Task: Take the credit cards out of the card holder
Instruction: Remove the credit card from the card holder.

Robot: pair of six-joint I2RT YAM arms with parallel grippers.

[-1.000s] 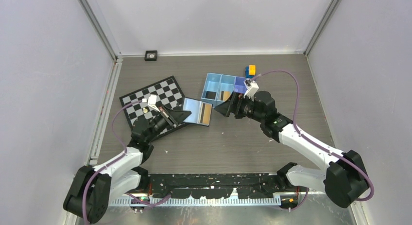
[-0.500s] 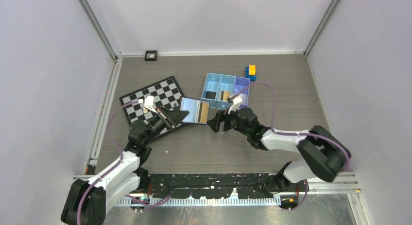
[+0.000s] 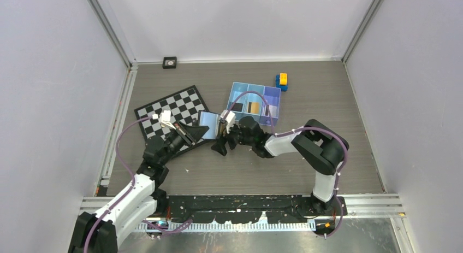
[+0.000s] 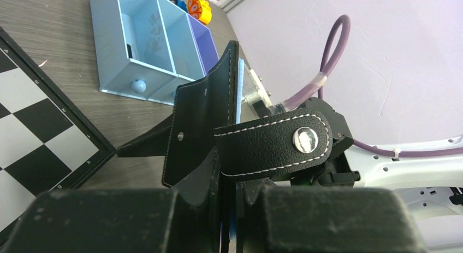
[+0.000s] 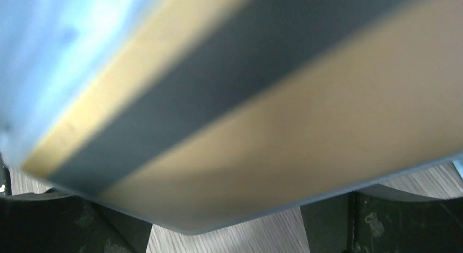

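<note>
The table (image 3: pixel 338 105) carries the chessboard (image 3: pixel 169 105) toward its left edge and the light-blue tray (image 3: pixel 256 85) toward the far edge at mid-width. Between them, about the table's middle, the card holder (image 4: pixel 205 116) is held well above the table, its black flap (image 4: pixel 273 143) pinched in my left end effector (image 4: pixel 232 215), which is clamped tight on it. My right end effector (image 3: pixel 221 144) sits just at the holder's near-right side, jaws spread wide, nothing gripped. A gold-orange credit card (image 5: pixel 306 116) with a dark stripe fills my right wrist view, its long axis running across the gap between my fingers (image 5: pixel 382 220). Blur hides whether the pads touch it. I judge the right arm the nearer one for the pull.
</note>
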